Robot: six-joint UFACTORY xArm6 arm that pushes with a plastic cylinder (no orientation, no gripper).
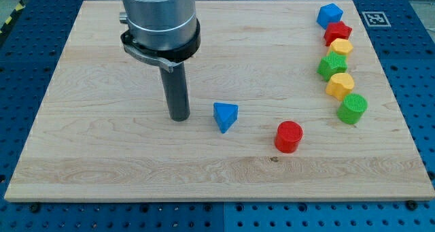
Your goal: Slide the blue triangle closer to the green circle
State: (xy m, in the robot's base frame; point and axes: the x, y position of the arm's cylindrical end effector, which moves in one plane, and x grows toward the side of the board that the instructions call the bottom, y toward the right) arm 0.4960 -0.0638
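The blue triangle (225, 116) lies near the middle of the wooden board (102, 157). The green circle (353, 108) stands at the view's right, the lowest of a column of blocks. My tip (179, 118) rests on the board just left of the blue triangle, a small gap between them. A red circle (288, 136) sits between the triangle and the green circle, a little lower in the view.
Along the right side, from top down: a blue block (329, 15), a red block (338, 33), a yellow block (341, 47), a green block (332, 65), a yellow block (340, 85). A marker tag (374, 18) sits beyond the board's top right corner.
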